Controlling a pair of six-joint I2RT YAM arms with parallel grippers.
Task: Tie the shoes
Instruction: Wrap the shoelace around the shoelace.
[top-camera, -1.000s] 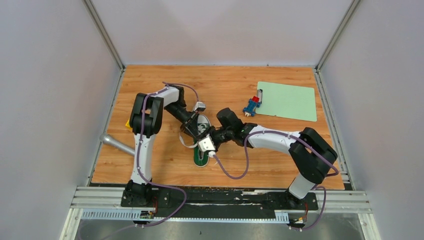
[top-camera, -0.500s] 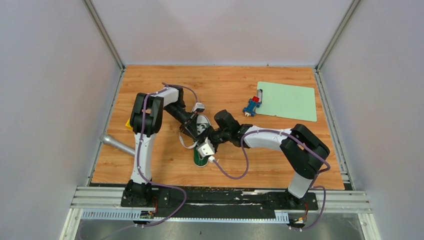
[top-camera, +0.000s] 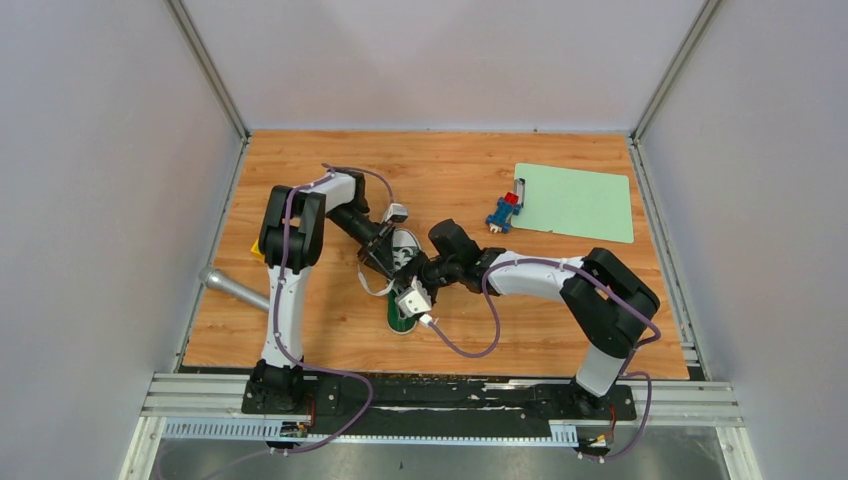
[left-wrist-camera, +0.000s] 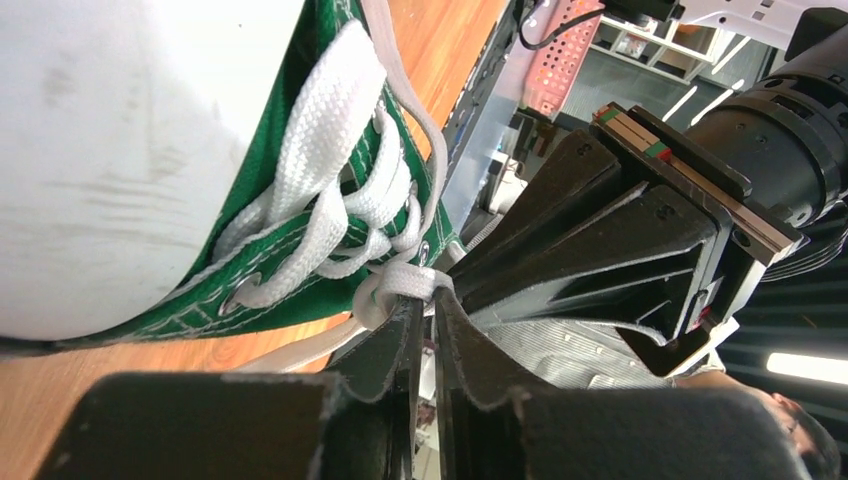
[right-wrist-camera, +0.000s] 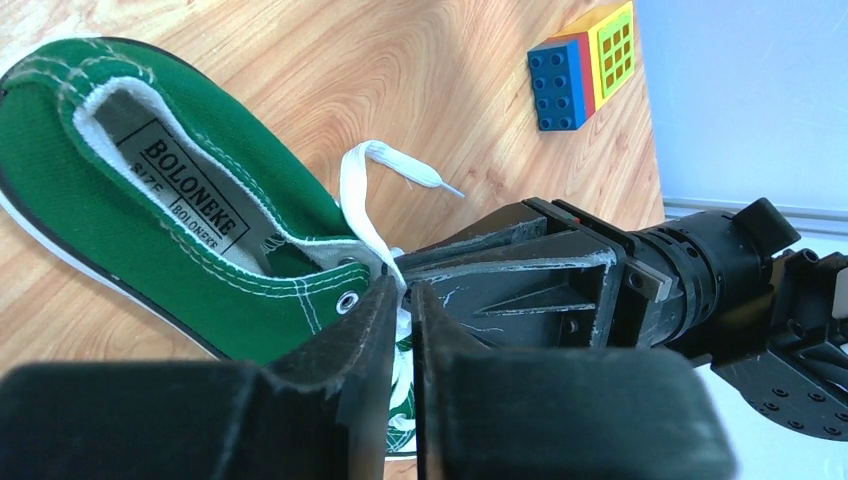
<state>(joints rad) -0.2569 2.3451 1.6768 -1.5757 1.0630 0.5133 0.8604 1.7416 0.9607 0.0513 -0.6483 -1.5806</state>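
The small green sneaker (top-camera: 401, 318) lies mid-table between both arms, mostly hidden by them in the top view. In the left wrist view its white toe cap (left-wrist-camera: 110, 150) and green canvas (left-wrist-camera: 290, 300) fill the upper left. My left gripper (left-wrist-camera: 425, 292) is shut on a fold of white lace (left-wrist-camera: 410, 278) by the eyelets. In the right wrist view the shoe's opening (right-wrist-camera: 170, 170) shows a label. My right gripper (right-wrist-camera: 405, 285) is shut on the other lace (right-wrist-camera: 362, 195) beside the top eyelet. The two grippers (top-camera: 405, 268) meet tip to tip over the shoe.
A pale green board (top-camera: 577, 202) lies at the back right with a blue and red block toy (top-camera: 503, 212) at its left edge. Coloured blocks (right-wrist-camera: 585, 62) show in the right wrist view. A silver cylinder (top-camera: 230, 287) and a yellow piece (top-camera: 256, 251) lie left of the left arm.
The right arm has swung a little to the left toward the shoe, but its gripper has stayed close to the left one. The left arm has barely moved.
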